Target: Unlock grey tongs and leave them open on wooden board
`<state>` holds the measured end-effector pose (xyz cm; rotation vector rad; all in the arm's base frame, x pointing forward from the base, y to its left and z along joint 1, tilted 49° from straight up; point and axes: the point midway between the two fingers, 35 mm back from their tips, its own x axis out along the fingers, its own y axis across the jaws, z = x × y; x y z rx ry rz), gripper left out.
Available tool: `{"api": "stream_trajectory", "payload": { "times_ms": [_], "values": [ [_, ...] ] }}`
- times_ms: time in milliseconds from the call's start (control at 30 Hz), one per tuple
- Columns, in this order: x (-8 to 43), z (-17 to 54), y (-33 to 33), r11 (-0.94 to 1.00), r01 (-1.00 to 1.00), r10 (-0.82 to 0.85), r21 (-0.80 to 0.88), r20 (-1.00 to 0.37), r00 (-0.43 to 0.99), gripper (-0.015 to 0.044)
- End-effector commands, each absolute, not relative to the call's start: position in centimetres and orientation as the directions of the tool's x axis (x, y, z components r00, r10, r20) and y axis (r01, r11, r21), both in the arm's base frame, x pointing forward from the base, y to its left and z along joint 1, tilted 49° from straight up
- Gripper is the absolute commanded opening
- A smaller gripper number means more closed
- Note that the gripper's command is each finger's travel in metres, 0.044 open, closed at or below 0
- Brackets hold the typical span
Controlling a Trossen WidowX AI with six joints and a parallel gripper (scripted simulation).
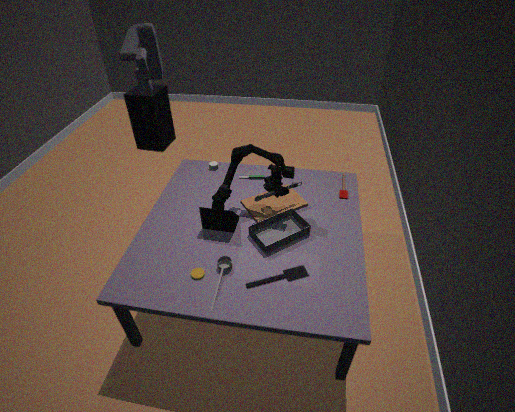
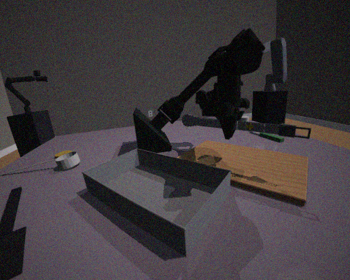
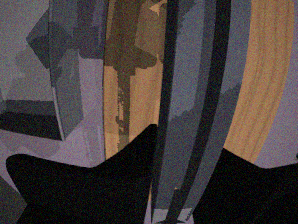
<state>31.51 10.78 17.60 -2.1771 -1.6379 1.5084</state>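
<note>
- Dim grey walls and an orange floor frame the purple table (image 1: pixel 183 240); places below are given relative to the wooden board (image 2: pixel 260 166).
- Nearest the exterior camera, in front of the board and touching or nearly touching its front-left edge, sits the roasting tin (image 2: pixel 151 200): grey, shallow, with nothing across its rim.
- Over the back edge of the board hangs the gripper (image 2: pixel 228 130), closed narrow on the grey tongs (image 2: pixel 206 121).
- These tongs are held clear of the board, lying roughly level, one end reaching left of the gripper and the other, with a dark loop, reaching right beyond the board's back edge.
- From the wrist view the tongs (image 3: pixel 200 96) show as two long, slightly curved grey arms with dark edges, running close together along their length; whether the lock has released I cannot tell.
- Risk, as I judge it: if the arms are still locked, setting them down now would leave them shut on the board, because level tongs do not meet the tips-down condition.
- Another risk: the grip looks to be on a narrow part of the arms, so a tilt could let the long tool swing or slip.
- Beyond the board's back edge lies a green-handled tool (image 2: pixel 272 136), close enough for a low pass to knock it.
</note>
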Motion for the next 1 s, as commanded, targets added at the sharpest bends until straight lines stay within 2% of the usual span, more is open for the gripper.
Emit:
{"api": "stream_trajectory", "payload": {
  "times_ms": [0, 967],
  "values": [
    [31.5, 17.2, 11.2, -0.449, 0.716, 0.751, -0.534, -0.66, -0.022, -0.015],
    [30.8, 14.4, 14.7, -0.443, 0.696, 0.752, -0.565, -0.657, -0.053, -0.015]
  ]
}}
